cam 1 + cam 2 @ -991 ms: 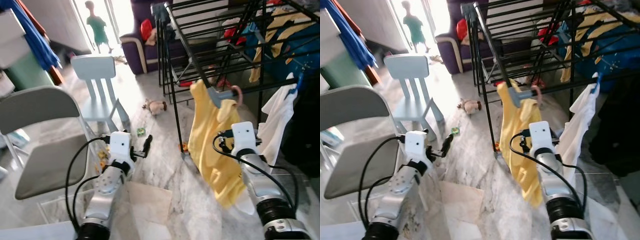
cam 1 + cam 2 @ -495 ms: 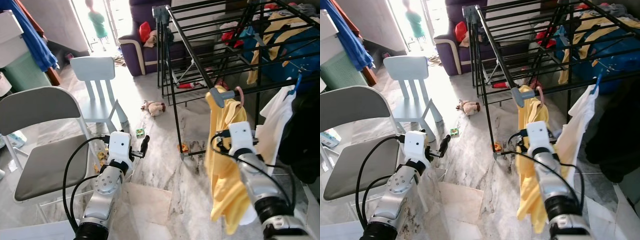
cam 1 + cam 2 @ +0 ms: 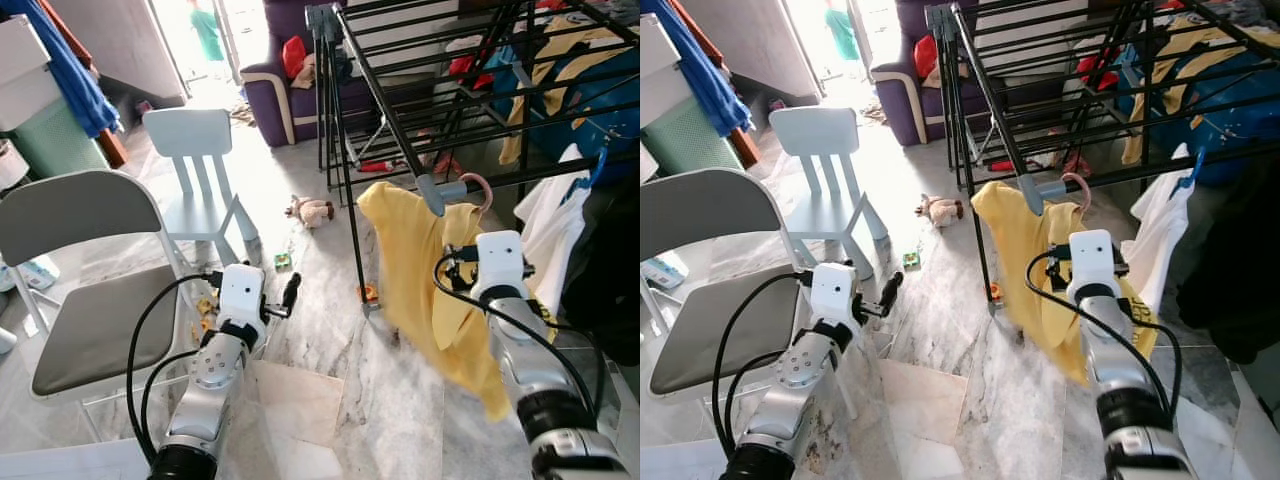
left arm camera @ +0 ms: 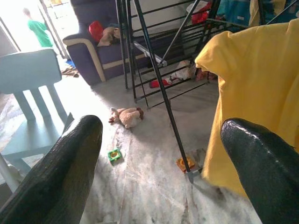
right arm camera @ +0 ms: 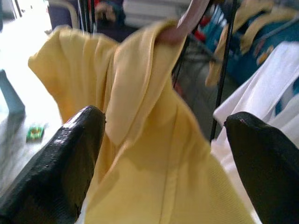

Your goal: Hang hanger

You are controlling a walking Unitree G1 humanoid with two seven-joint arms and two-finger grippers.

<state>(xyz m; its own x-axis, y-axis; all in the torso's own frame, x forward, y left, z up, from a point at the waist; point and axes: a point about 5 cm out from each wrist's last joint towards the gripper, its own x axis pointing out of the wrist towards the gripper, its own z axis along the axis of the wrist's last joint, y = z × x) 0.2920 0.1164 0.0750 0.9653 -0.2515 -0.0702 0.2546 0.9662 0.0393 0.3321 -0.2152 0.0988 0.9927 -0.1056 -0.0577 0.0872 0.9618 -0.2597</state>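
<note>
- The hanger, with a pink hook, carried a yellow shirt and sat at the lower front rail of the black rack, near its front leg. Whether the hook was seated over the rail or only resting against it could not be told.
- The right gripper had its fingers spread wide, pinching nothing; the shirt lay between and just beyond them.
- The left gripper was likewise spread and empty, held high over the floor beside the grey chair, well apart from the rack.
- Risk: the shirt billowed to one side. In my judgement a half-seated hook could slip off the rail under that swing and drop the garment to the floor.
- Risk: the right arm stood close in front of the fabric. Pulling back carelessly could snag the cloth on a finger and drag the hanger off.
- Risk: a white garment hung just beside the shirt on the same rail; crowding could tangle the two.
- A soft toy and small items lay on the floor near the rack leg, a tripping hazard should the robot step forward.
</note>
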